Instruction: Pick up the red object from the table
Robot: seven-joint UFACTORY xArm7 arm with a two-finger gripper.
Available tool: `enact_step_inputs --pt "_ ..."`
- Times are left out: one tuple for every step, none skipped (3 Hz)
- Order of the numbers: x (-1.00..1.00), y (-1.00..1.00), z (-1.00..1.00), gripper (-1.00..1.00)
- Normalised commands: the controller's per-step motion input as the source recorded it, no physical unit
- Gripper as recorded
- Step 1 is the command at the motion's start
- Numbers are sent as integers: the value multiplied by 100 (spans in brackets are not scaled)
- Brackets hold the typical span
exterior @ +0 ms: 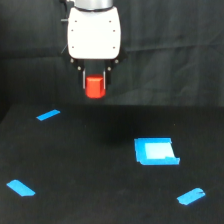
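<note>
Pickup looks essentially done to us: gripper (94, 84), top centre of frame, clamps the red object (95, 87) clear above the table (90, 165), nothing evidently left.

Dim dark scene, soft overall blur, glare bleaching the blue square piece (155, 151)

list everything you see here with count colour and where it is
small red-orange matte block: 1, red-orange, held between the tool's fingers, lifted above the table
bright blue square piece: 1, blue, on the table toward the exterior view's right
bright blue tape strips: 3, blue, one at upper left, one at lower left, one at lower right of the exterior view
flat matte black table: 1, black, fills the lower part of the view
black cloth backdrop: 1, black, behind the table
white arm housing: 1, white, top centre
tool: 1, dark fingers, below the housing, shut on the block
</note>
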Motion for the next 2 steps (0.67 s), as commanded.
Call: enact_step_inputs --pt "-1 -1 7 -92" --pt "-1 -1 6 -92"
